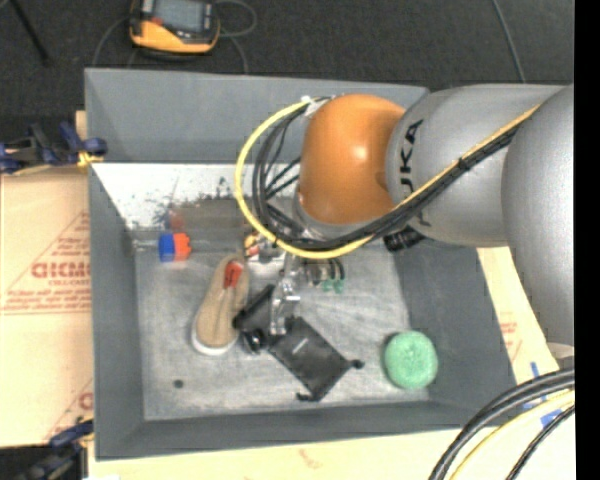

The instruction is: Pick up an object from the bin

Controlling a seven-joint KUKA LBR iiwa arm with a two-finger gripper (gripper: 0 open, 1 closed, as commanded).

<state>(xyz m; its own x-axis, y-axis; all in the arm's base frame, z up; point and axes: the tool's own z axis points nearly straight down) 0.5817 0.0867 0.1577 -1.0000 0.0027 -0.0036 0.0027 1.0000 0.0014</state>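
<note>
Camera view: gripper [280, 316] above black thing [311, 358]

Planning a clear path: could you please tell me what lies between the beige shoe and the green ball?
The gripper and a flat black object lie there, seen in the camera view.

Dark floor [310, 28] (orange-black handheld device [175, 20] on it)
</note>
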